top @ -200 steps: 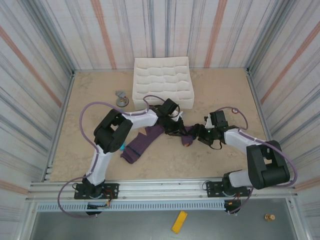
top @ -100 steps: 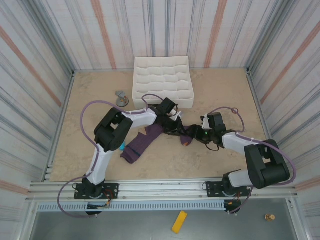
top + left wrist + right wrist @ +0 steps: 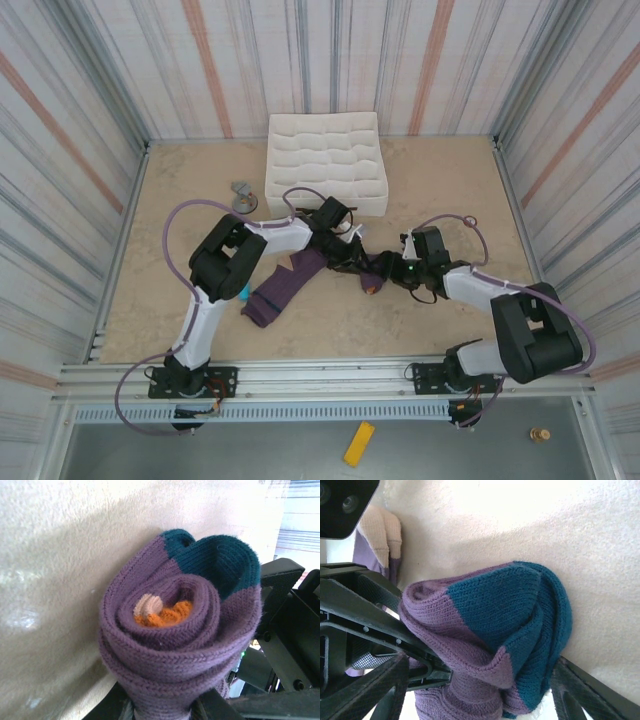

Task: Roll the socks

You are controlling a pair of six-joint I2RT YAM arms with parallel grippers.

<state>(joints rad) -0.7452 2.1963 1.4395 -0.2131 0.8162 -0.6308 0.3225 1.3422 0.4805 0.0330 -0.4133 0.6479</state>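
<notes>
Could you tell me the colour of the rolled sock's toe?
The toe is dark teal, clearest in the right wrist view.

left fingers (image 3: 117, 706) mostly hidden under sock roll (image 3: 180, 645); right fingers (image 3: 367, 690) cut off at bottom edge.

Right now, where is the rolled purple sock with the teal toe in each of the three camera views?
Top external: rolled sock mid-table, right of the flat purple sock.
Left wrist: rolled sock centre frame, spiral end facing the camera.
Right wrist: rolled sock centre frame, teal toe outward.
Shared landmark: the tan table under it.
</notes>
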